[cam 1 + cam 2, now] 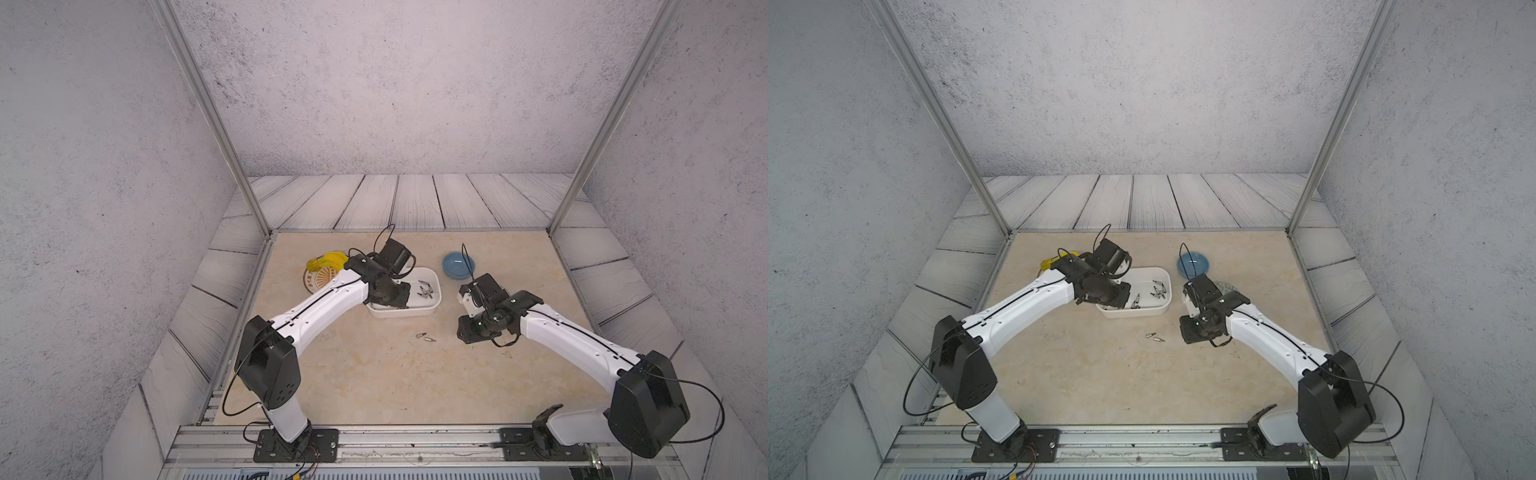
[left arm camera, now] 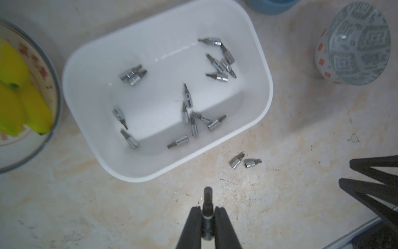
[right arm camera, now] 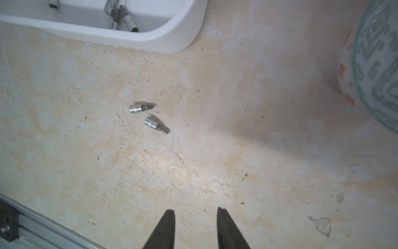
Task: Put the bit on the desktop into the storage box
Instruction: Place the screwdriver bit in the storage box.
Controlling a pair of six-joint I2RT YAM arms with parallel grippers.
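Two bits (image 3: 136,108) lying on the bench (image 3: 193,161) just beside the storage box (image 2: 258,64); third bit (image 2: 208,194) pinched in left hand (image 2: 207,208), seemingly next for release inside; right hand (image 3: 195,212) half-open, empty.

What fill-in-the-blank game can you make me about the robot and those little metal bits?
1. The left gripper is shut on one ____.
2. ____ loose bits lie on the desktop, outside the storage box.
3. The right gripper is ____, holding nothing.
4. The plain round bowl is coloured ____.

Missing words: bit; Two; open; blue.
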